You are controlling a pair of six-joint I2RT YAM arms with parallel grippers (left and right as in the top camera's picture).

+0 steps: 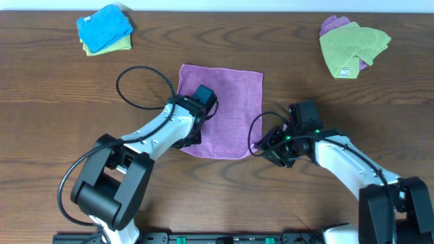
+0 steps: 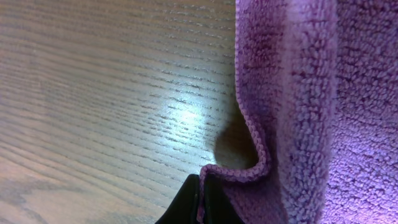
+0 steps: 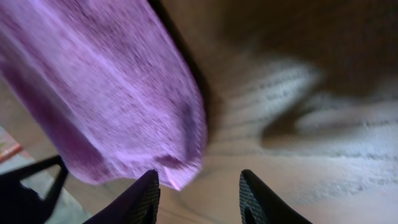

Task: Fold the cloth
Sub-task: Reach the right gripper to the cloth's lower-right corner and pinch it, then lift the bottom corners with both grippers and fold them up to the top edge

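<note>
The fold is at its gripping stage: the cloth (image 1: pixel 227 108) lies spread flat at the middle of the surface (image 1: pixel 305 81), one layer only, with no half turned over yet. The left gripper (image 2: pixel 199 202) is pinched together on the cloth's left edge, which buckles into a small loop just above the fingertips. The right gripper (image 3: pixel 202 193) sits at the near-right corner with its jaws apart; that corner hangs beside one finger and is not clamped.

The next move, as I judge it, calls for the right gripper to close on its corner, then for both to lift and carry the near edge over to the far edge, keeping the two sides level so the borders meet.

The far edge runs straight and unobstructed. Bare surface lies beyond it and to both sides. The blue cloth (image 1: pixel 105 28) at far left and the lime-green cloth (image 1: pixel 352 44) at far right sit well apart from the work. A black cable loop (image 1: pixel 139 88) lies just left of the cloth and could snag.
</note>
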